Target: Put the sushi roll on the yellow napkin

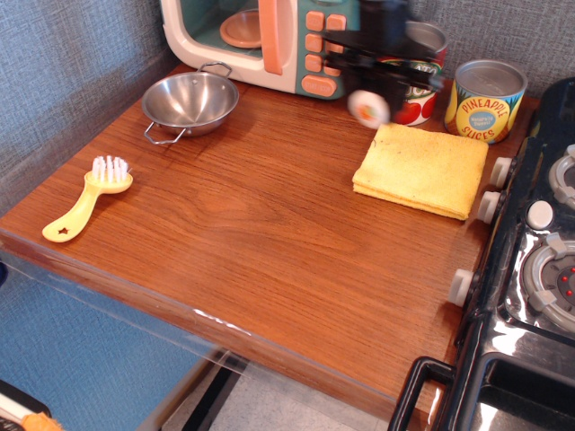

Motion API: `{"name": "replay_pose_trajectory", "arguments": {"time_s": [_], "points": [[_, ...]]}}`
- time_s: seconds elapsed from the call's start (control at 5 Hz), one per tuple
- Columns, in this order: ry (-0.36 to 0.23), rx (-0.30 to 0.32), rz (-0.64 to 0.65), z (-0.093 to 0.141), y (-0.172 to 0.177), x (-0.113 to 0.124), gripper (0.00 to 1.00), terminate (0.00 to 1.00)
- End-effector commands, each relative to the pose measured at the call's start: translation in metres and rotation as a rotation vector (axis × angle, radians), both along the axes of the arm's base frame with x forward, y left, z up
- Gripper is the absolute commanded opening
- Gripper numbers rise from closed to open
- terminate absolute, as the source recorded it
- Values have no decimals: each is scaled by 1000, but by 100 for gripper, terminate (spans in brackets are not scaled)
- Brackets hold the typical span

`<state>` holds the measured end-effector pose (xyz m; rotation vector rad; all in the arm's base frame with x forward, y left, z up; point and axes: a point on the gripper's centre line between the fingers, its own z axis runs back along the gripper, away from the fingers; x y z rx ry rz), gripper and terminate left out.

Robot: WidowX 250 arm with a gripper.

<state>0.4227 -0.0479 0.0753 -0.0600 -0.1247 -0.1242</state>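
My black gripper is shut on the sushi roll, a small cylinder with a white face and orange centre, blurred by motion. It hangs in the air just left of and above the back left corner of the yellow napkin. The napkin lies flat on the wooden counter in front of the two cans. The arm hides most of the tomato sauce can.
A metal bowl stands at the back left. A toy microwave is behind it. A pineapple slices can stands behind the napkin. A yellow brush lies at the left edge. A toy stove borders the right side.
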Motion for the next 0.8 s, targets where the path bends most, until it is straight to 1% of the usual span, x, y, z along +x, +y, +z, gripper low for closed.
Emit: {"name": "replay_pose_trajectory", "arguments": {"time_s": [0.0, 0.2, 0.4, 0.6], "points": [[-66, 42, 33, 14, 6, 11, 0, 0], [-61, 48, 49, 11, 9, 11, 100, 0], [-61, 37, 47, 14, 10, 5, 100, 0], [-87, 10, 49, 31, 18, -10, 100, 0]]}}
